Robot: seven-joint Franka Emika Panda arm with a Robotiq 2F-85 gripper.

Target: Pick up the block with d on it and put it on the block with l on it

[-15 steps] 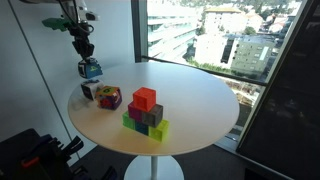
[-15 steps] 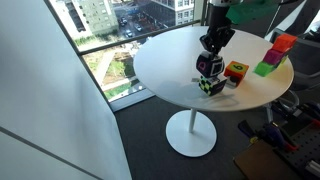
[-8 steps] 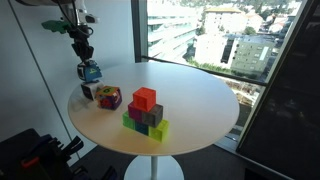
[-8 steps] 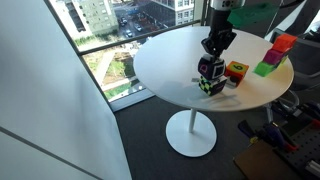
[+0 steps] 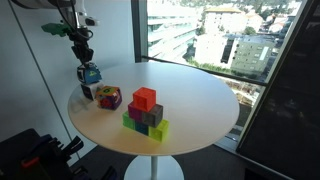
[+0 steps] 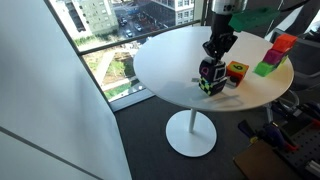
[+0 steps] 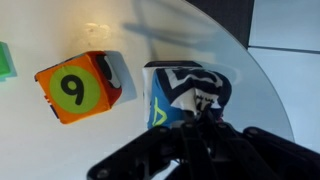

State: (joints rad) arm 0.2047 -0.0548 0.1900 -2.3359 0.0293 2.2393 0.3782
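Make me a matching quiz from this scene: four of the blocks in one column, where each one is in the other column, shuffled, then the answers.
Things:
1. block with d on it
2. block with l on it
3. red cube
4. orange-and-yellow cube

Places:
A. top of the stack
B. on the table, under the held block
C. held in the gripper
D. on the table, between the pale block and the stack

Pairs: 1-C, 2-B, 3-A, 4-D
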